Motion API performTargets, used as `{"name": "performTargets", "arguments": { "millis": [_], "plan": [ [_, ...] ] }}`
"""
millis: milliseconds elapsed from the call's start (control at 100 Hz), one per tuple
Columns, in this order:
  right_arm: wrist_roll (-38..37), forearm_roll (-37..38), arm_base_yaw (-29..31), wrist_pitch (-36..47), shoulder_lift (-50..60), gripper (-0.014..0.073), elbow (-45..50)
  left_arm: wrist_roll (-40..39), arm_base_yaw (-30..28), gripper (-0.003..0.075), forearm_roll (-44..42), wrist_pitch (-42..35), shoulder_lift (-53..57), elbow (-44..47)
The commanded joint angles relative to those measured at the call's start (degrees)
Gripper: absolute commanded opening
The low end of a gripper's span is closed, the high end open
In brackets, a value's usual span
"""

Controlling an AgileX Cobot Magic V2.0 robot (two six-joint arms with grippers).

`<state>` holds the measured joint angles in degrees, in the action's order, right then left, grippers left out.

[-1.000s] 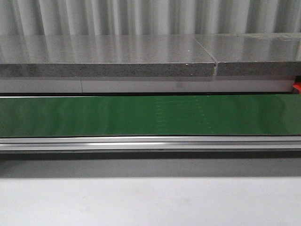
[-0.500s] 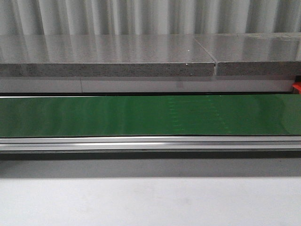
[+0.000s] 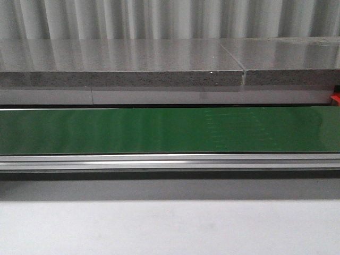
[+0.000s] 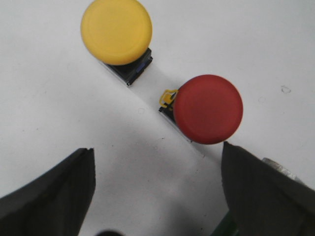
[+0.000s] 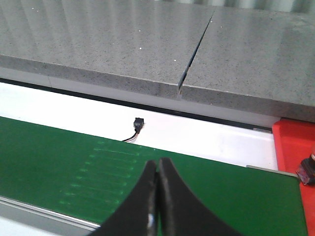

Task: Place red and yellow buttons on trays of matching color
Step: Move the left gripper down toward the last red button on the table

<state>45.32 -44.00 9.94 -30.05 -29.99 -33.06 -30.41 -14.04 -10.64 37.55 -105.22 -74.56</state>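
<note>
In the front view, a long green conveyor belt [image 3: 164,130] runs across the scene behind a silver aluminium rail [image 3: 170,162], with a grey speckled stone slab [image 3: 122,64] beyond it. A sliver of a red plastic tray [image 3: 335,99] shows at the far right edge; what it holds cannot be seen here. The belt's faint marks have shifted to the right since the earlier front pictures, and neither arm appears.

In the left wrist view, the left gripper [image 4: 157,189] hangs released, its dark fingers [image 4: 54,191] spread wide above the white table surface [image 4: 44,98]. A round yellow mushroom-cap button [image 4: 116,31] and a round red mushroom-cap button [image 4: 208,108] stand near each other on the table, outside any tray.

In the right wrist view, the right gripper [image 5: 157,196] is clenched on nothing, over the green belt. The red tray sits at the belt's end, with a small dark object [image 5: 306,173] at the frame edge on it.
</note>
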Motion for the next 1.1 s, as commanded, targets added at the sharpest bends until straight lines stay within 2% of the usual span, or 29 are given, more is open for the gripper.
{"name": "performTargets", "arguments": {
  "millis": [0, 470, 1090],
  "plan": [
    [0.19, -1.17, 0.05, 2.57, -0.14, -0.0068, -1.46, -0.31, -0.05, 0.0512, 0.73, -3.88, 2.53, -1.83],
    [0.19, -1.17, 0.05, 2.57, -0.14, -0.0068, -1.46, -0.18, -0.05, 0.0512, 2.45, -7.9, 2.32, -1.92],
    [0.19, -1.17, 0.05, 2.57, -0.14, -0.0068, -1.46, -0.18, -0.05, 0.0512, 4.46, -6.46, -4.12, -7.88]
  ]
}}
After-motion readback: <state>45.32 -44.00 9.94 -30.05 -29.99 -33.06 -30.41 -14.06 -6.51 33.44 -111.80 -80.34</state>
